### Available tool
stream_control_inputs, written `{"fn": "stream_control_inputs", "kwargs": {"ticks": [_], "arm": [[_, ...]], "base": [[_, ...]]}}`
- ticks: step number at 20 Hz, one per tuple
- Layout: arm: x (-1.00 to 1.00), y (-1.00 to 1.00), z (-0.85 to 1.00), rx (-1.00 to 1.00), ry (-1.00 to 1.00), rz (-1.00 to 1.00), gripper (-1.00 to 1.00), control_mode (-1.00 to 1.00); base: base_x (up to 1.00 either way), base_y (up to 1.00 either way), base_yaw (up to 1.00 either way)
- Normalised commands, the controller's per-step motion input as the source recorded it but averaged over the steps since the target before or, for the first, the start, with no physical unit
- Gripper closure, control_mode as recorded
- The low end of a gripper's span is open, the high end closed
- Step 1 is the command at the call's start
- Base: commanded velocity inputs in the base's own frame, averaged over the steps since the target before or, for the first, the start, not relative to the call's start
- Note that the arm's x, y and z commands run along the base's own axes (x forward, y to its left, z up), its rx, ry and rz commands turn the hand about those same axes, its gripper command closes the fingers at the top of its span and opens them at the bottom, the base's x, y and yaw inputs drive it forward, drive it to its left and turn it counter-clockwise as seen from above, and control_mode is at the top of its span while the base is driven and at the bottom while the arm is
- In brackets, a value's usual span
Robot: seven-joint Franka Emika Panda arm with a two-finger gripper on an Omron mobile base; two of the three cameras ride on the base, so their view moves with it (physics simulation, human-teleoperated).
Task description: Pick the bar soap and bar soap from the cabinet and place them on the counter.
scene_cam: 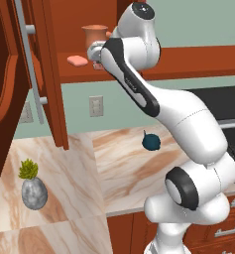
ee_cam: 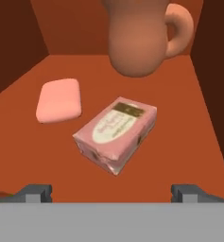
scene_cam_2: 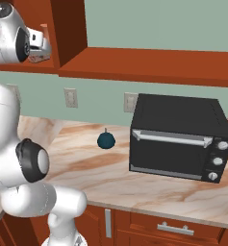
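The white arm (scene_cam: 188,129) rises from the base, bends at its elbow and reaches toward eleven o'clock in the left base view. Its wrist seems level. The gripper (ee_cam: 111,193) stands wide open, fingertips (ee_cam: 35,193) apart, holding nothing.

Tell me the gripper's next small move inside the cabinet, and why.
Probably ease forward to straddle the boxed pink rectangular bar soap with the pale label, then close. The open gripper hovers short of it, jaws wide apart, touching nothing. The plain salmon-pink rounded bar soap lies apart beside it, the terracotta mug behind.
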Motion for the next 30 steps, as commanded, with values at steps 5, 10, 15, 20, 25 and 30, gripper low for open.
{"fn": "stream_control_inputs", "kwargs": {"ticks": [5, 10, 15, 20, 25, 30], "arm": [[0.3, 0.19, -0.05, -0.01, 0.05, -0.02, -1.0, -1.0], [0.31, 0.08, -0.07, 0.0, 0.05, -0.02, -1.0, -1.0], [0.33, 0.04, -0.08, 0.0, 0.05, -0.02, -1.0, -1.0], [0.32, 0.07, -0.1, 0.0, 0.06, -0.01, -1.0, -1.0], [0.27, 0.09, -0.15, 0.0, 0.08, -0.01, -1.0, -1.0], [0.17, 0.07, -0.23, 0.0, 0.09, 0.0, 1.0, -1.0]], "base": [[0.0, 0.0, 0.0], [0.0, 0.0, 0.0], [0.0, 0.0, 0.0], [0.0, 0.0, 0.0], [0.0, 0.0, 0.0], [0.0, 0.0, 0.0]]}}
